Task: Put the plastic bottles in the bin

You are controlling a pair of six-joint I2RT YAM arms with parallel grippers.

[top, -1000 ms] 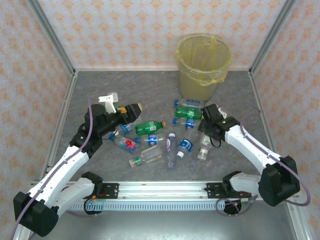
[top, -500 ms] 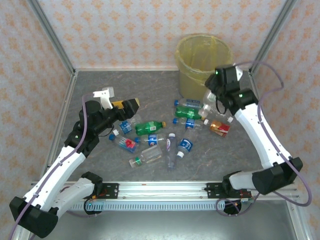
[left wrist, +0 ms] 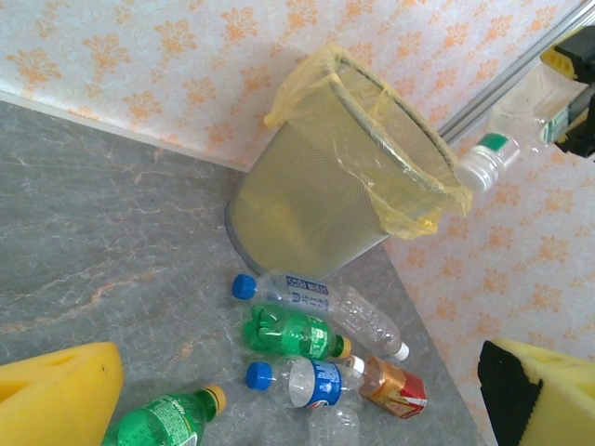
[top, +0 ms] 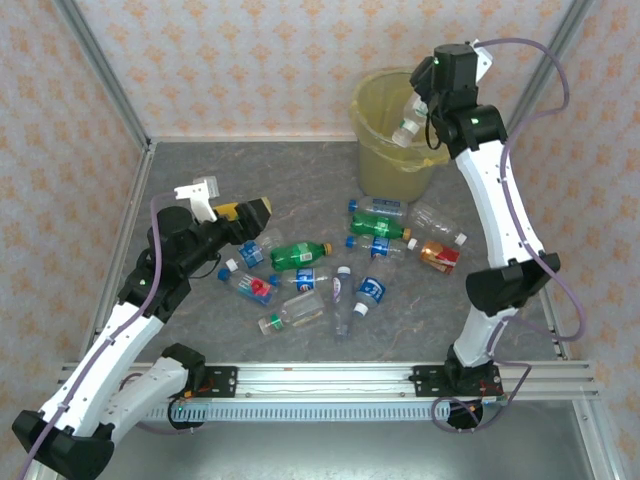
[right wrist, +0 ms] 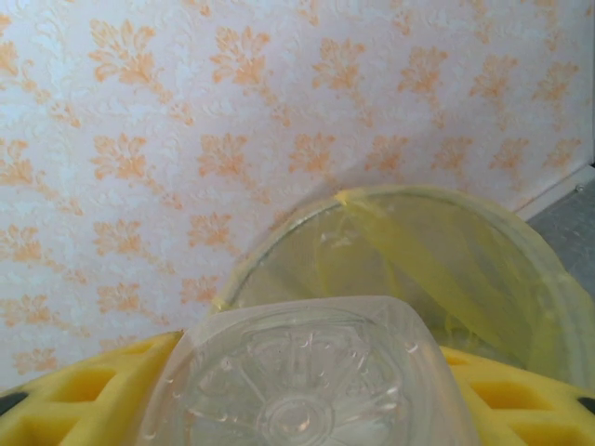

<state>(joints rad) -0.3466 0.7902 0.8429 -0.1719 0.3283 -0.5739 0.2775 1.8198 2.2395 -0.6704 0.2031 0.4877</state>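
The right end effector (top: 424, 98) pinches a clear bottle (top: 408, 126) above the yellow-lined bin (top: 385, 160). The left end effector (top: 250, 222), spread and empty, hovers near other bottles (top: 300, 254) lying on the table (top: 200, 170).

The bin (left wrist: 307, 214) looked like translucent plastic with a fine mesh texture, its yellow bag (left wrist: 416, 201) thin and glossy. The clear bottle (right wrist: 307, 381) was shiny plastic. The tabletop (left wrist: 93, 232) was matt, marbled grey.

A clear bottle (top: 411, 118), white cap lowermost, hangs tilted above the yellow-lined bin (top: 392, 172). Other bottles (top: 300, 253) lie scattered on the grey surface (top: 250, 170) before it.
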